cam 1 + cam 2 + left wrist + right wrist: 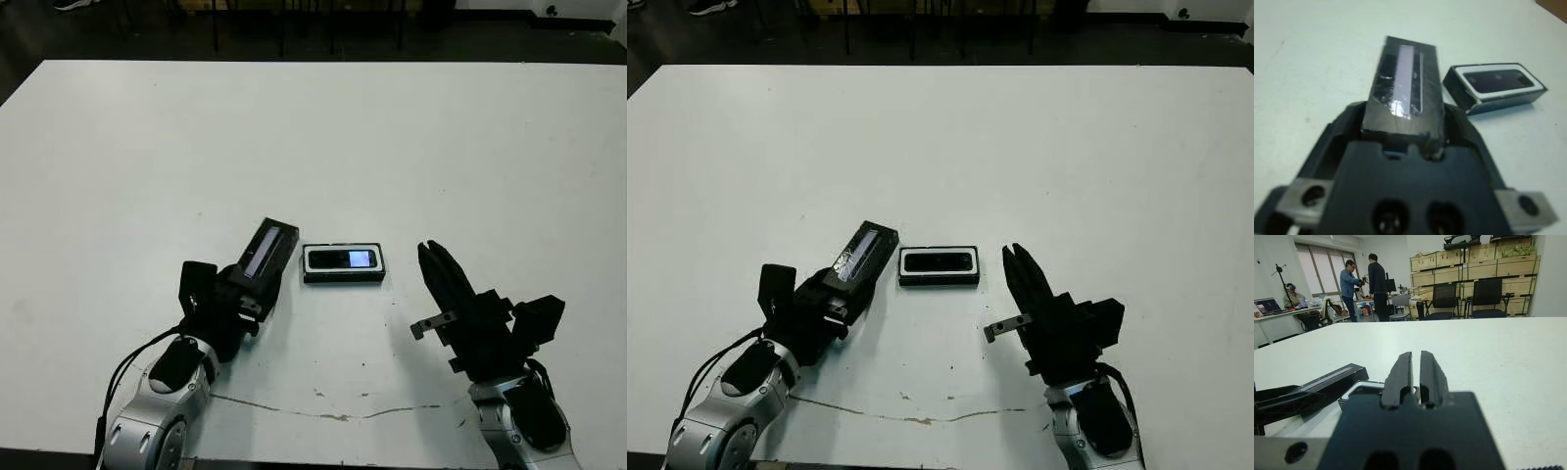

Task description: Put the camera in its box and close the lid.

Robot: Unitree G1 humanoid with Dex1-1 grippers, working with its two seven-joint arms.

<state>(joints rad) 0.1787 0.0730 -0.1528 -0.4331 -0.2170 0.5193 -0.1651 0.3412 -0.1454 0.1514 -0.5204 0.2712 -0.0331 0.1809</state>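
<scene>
The box (343, 277), black-walled with white lining, lies in the middle of the table. Inside it rests the camera (338, 258), a small bluish reflection at its right end in the left eye view. My left gripper (247, 284) is shut on the lid (271, 247), a black cover with a pale glossy strip. The lid points up-right, its far end just left of the box; whether they touch I cannot tell. In the left wrist view the lid (1405, 83) sticks out between the fingers, with the box (1498, 100) to the right of it. My right gripper (431, 253) is shut and empty, right of the box.
A thin brown scuff line (323, 413) runs across the white table (313, 137) near its front edge. Beyond the table, the right wrist view shows standing people (1361, 284), office chairs (1442, 301) and stacked wooden crates.
</scene>
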